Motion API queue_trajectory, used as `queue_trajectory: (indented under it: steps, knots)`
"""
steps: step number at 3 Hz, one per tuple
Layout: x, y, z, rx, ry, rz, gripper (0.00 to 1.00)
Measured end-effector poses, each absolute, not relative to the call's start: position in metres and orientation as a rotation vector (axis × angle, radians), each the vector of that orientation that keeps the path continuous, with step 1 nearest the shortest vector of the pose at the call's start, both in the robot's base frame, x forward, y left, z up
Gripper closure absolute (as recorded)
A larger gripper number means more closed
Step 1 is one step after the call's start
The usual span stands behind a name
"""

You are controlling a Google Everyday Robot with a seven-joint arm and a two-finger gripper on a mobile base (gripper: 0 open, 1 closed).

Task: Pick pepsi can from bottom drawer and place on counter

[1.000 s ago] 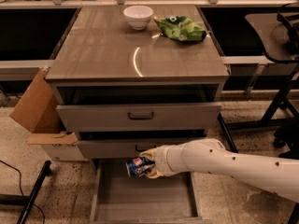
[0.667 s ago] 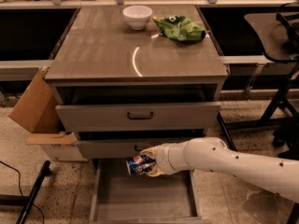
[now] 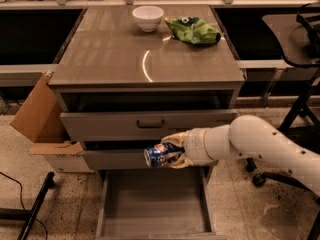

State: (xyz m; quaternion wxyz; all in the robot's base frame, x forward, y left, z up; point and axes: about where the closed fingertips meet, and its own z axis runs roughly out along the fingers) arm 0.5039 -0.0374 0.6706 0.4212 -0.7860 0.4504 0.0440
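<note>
The pepsi can [image 3: 159,155] is dark blue with a red-white logo. It lies sideways in my gripper [image 3: 172,150], which is shut on it. The gripper holds the can in the air above the open bottom drawer [image 3: 152,204], in front of the middle drawer's face. The drawer's grey floor is bare. My white arm [image 3: 260,146] reaches in from the right. The counter [image 3: 120,54] is the grey-brown cabinet top above, well higher than the can.
A white bowl [image 3: 148,17] and a green chip bag [image 3: 192,30] sit at the counter's far edge. The top drawer [image 3: 150,124] stands slightly open. A cardboard box [image 3: 42,119] is at the left, a chair base [image 3: 295,134] at the right.
The gripper with the can has risen clearly and shifted a little right; otherwise the scene is the same.
</note>
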Motion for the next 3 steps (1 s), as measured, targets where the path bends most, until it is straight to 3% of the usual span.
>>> queue_trajectory:
  steps: [3]
  knots:
    - [0.517, -0.061, 0.751, -1.909, 1.083, 0.071, 1.00]
